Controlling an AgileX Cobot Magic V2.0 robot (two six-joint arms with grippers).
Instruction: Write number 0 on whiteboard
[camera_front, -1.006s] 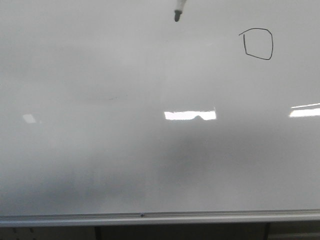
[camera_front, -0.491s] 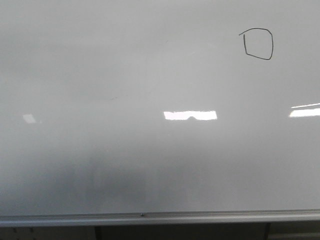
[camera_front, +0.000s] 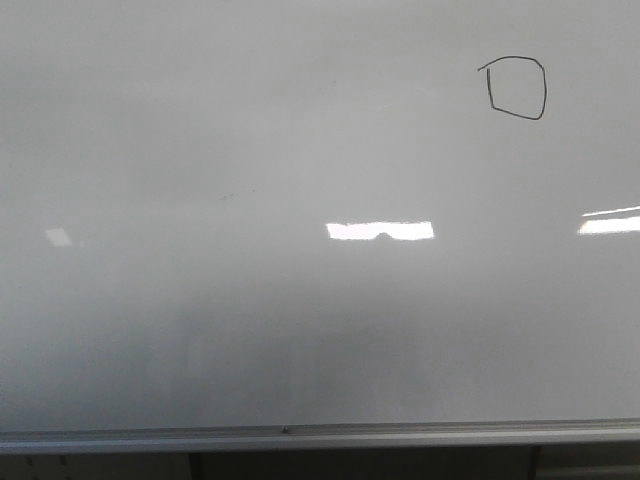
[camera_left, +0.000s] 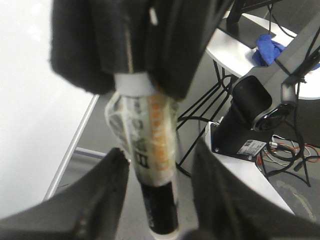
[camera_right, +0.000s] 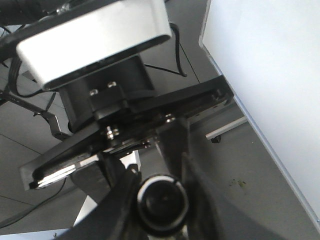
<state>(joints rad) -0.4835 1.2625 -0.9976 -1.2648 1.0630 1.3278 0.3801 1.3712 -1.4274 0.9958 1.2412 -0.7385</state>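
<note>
The number 0 (camera_front: 517, 88) sits high on the whiteboard (camera_front: 250, 300), far above its tray edge. The left gripper (camera_left: 159, 200) is open around a marker (camera_left: 150, 165). The right gripper (camera_right: 161, 200) grasps a dark round-ended cylinder (camera_right: 162, 201).

Neither arm shows in the front view. The left black two-fingered gripper (camera_left: 152, 205) has its fingers (camera_left: 90, 200) set apart on either side of a white-and-black marker pen (camera_left: 150, 165) (contact unclear). The right black gripper (camera_right: 160, 200) closes round a dark cylinder (camera_right: 162, 201).
</note>
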